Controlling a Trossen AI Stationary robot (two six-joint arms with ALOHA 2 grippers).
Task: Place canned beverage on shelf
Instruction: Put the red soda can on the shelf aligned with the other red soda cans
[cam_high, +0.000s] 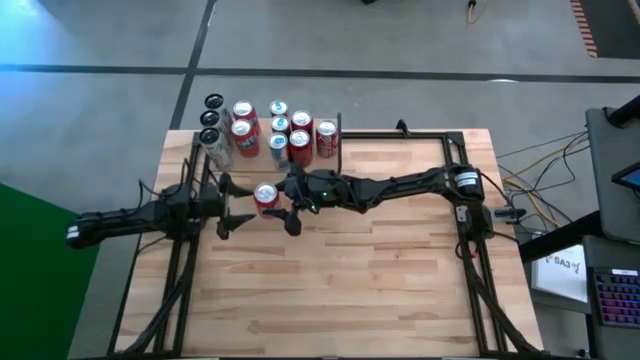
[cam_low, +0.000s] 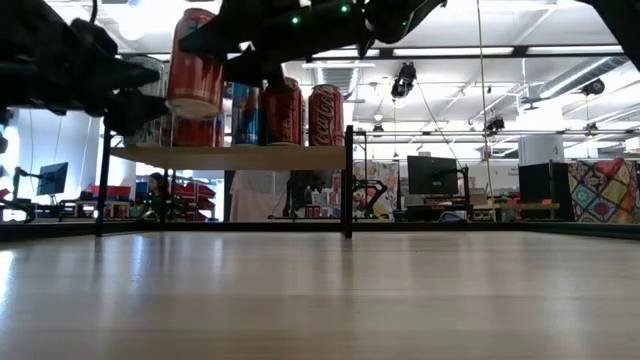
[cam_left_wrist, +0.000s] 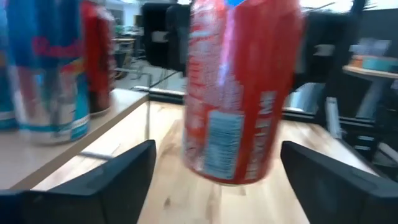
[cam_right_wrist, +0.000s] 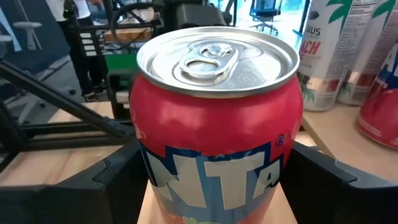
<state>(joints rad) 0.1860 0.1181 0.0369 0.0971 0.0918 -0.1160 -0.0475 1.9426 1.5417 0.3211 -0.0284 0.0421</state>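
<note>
the red can (cam_high: 265, 196) sits left of centre in the high view, raised off the table just in front of the shelf (cam_high: 335, 140), which carries more cans (cam_high: 300, 135). the right gripper (cam_high: 280, 206) pinches the red can; the left gripper (cam_high: 236, 206) stands spread beside it, fingers (cam_left_wrist: 118, 180) clear of it.

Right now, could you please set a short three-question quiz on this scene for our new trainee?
1. True or false: the red can stands on the tabletop.
2. Which gripper grips the red can: A) left gripper, B) right gripper?
3. Fill in: the other cans stand on the ____.

Key: 1 false, it is held in the air, beside the shelf; 2 B, the left gripper's fingers stand open, clear of the can; 3 shelf.
</note>
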